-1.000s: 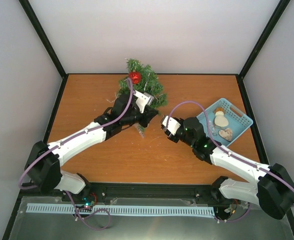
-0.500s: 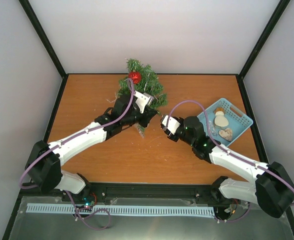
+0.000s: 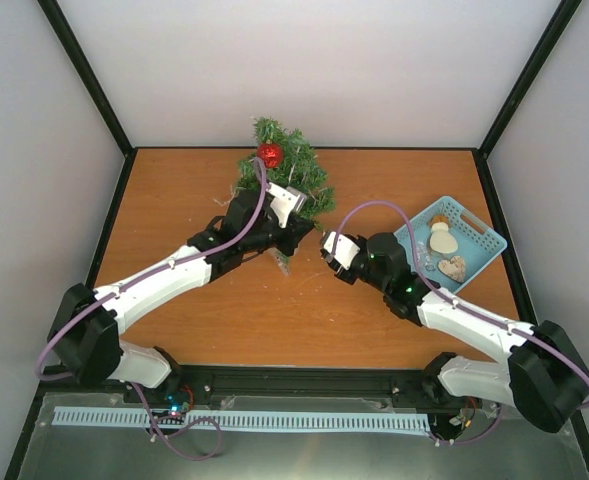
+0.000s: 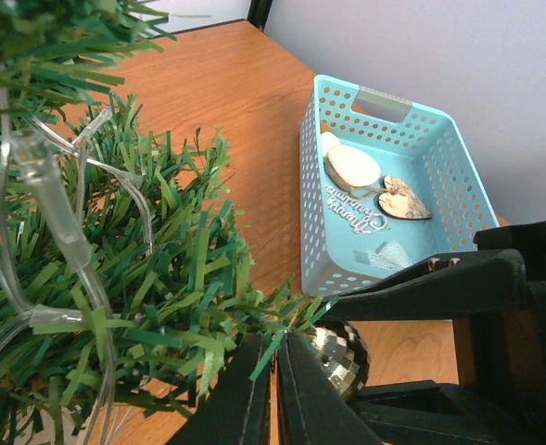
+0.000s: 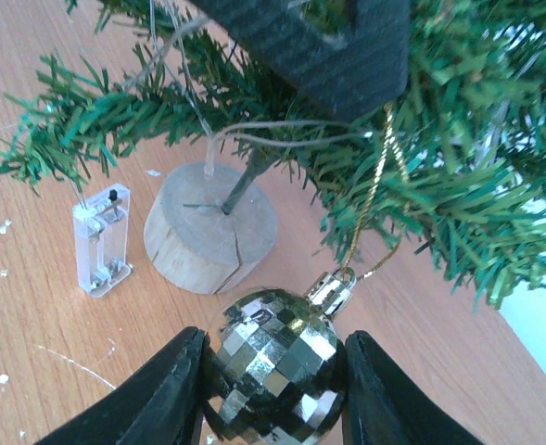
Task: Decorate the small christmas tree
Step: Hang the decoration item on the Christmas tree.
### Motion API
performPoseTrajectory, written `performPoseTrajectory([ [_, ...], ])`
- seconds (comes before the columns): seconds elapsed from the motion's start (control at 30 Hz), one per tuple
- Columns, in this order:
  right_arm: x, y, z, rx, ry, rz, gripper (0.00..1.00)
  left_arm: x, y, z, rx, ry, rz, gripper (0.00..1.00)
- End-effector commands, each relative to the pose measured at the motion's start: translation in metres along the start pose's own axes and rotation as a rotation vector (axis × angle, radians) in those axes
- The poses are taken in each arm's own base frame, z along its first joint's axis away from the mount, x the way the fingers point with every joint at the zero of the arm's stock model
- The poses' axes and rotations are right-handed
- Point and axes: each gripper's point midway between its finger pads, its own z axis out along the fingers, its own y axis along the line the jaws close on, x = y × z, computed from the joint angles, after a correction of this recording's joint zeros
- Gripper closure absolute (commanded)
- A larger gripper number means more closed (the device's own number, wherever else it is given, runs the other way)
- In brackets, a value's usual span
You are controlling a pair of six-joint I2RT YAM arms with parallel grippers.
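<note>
The small christmas tree [image 3: 286,172] stands at the back of the table with a red ball [image 3: 270,154] near its top. My left gripper [image 3: 297,238] is at the tree's lower right and is shut on a branch tip [image 4: 271,326]. My right gripper [image 5: 273,371] is shut on a silver faceted ball [image 5: 274,360], just right of the tree's round wooden base [image 5: 209,228]. The ball's gold cord [image 5: 374,185] runs up into the branch under the left gripper's fingers [image 5: 319,42]. From the left wrist, the same ball [image 4: 341,358] sits just right of the left gripper [image 4: 276,350].
A light blue basket [image 3: 482,232] at the right holds several pale ornaments, including a wooden heart [image 4: 402,200]. A clear battery box [image 5: 101,239] with light wires lies beside the wooden base. Bits of glitter dot the orange table [image 3: 174,200]. Walls close in three sides.
The right arm has hardly moved with the ball. The left arm has stayed put.
</note>
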Motion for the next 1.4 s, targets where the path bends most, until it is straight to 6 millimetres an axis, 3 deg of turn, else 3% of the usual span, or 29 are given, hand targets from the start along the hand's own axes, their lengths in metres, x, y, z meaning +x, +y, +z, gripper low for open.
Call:
performPoseTrajectory([
  [0.0,0.012,-0.002,0.009,0.018,0.026,0.012,0.62,0.006,0.002,0.007,-0.016,0.016,0.03,0.96],
  [0.23,0.012,-0.002,0.01,0.02,0.021,0.01,0.62,0.01,0.011,0.007,-0.066,0.029,0.033,0.97],
  [0.43,-0.005,-0.003,-0.001,0.018,-0.057,0.006,0.62,0.01,0.015,0.004,-0.091,0.017,0.025,0.97],
  [0.73,0.002,0.006,0.0,-0.014,-0.053,0.005,0.62,0.008,0.01,0.003,-0.064,0.009,0.01,0.97],
  [0.9,0.004,0.006,0.002,-0.007,-0.047,0.006,0.61,0.008,0.004,0.001,-0.03,0.003,-0.008,0.93],
  [1.13,0.004,0.002,0.002,0.007,-0.04,0.011,0.52,0.0,-0.007,-0.006,0.018,-0.027,-0.015,0.8],
  [1.37,0.002,0.0,0.0,0.013,-0.042,0.008,0.49,-0.005,-0.009,-0.009,0.023,-0.042,-0.017,0.8],
])
